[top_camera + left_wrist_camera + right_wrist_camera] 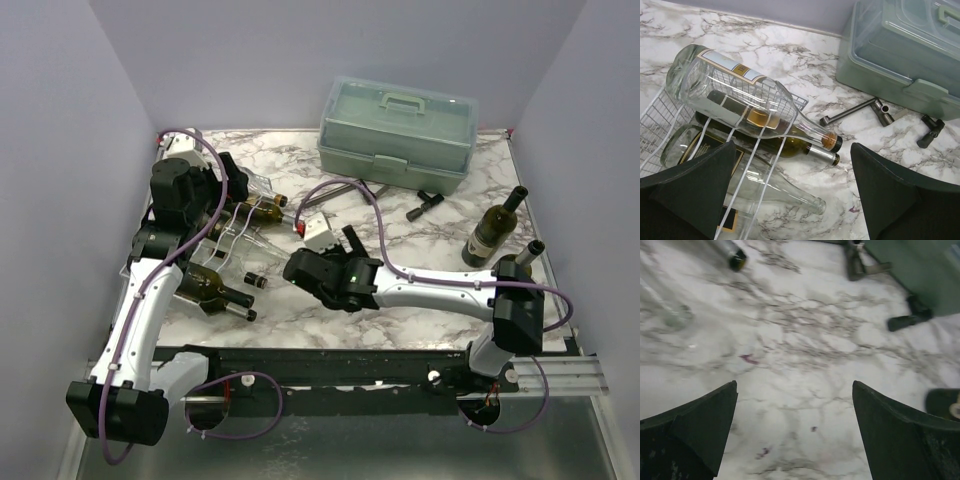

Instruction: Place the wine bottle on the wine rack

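left tool: wide open with nothing between the fingers. It's over at the far-left of the table, hanging above the wine rack. In the left wrist view it's looking at a slant toward the racked bottles.

right tool: also wide open and empty, sitting mid-table just right of the rack. Its own camera shows only bare marble between the fingers.

wine bottle: green one, standing upright on the right side of the table, well apart from the rack and both tools. Not on the rack.

wine rack: white wire thing lying flat on the left side, already pretty loaded.

on the rack: a clear bottle with a pale label lies across the top, with a dark bottle under it, necks pointing right. A second clear bottle lies nearer, and another dark one is at the near end.

toolbox: pale green, lid shut, at the far edge.

metal bits: small dark pieces on the marble just in front of the toolbox.
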You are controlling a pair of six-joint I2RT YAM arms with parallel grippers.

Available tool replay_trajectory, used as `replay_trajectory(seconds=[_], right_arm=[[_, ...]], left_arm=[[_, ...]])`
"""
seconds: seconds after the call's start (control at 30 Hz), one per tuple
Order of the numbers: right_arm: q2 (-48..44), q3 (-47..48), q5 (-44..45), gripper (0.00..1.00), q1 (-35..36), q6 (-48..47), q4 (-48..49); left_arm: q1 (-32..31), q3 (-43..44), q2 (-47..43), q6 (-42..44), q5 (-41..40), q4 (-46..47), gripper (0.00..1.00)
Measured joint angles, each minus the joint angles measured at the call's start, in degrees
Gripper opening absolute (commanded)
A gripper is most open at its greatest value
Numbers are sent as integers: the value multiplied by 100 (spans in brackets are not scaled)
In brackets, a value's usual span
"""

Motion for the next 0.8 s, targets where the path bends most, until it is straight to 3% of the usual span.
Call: replay_trajectory(seconds=[0.17,0.33,0.5,0.63,0.8], right_arm=[[-343,-260,874,100,-505,-490,-892],[-1539,-413,1080,100,-1287,-997,-1060],[-3357,-479,905,100,-1928,-1714,-385],[-4513,-474,874,100,-1993,-2122,350],[-4817,-227,1419,100,-2004,-2280,619]], left_arm=[[0,0,92,-15,39,-2,99],[0,0,116,-26,50,-2,99],[0,0,122,-31,72,-2,99],[0,0,127,-42,107,-2,99],[-7,0,133,-48,136,0,99]])
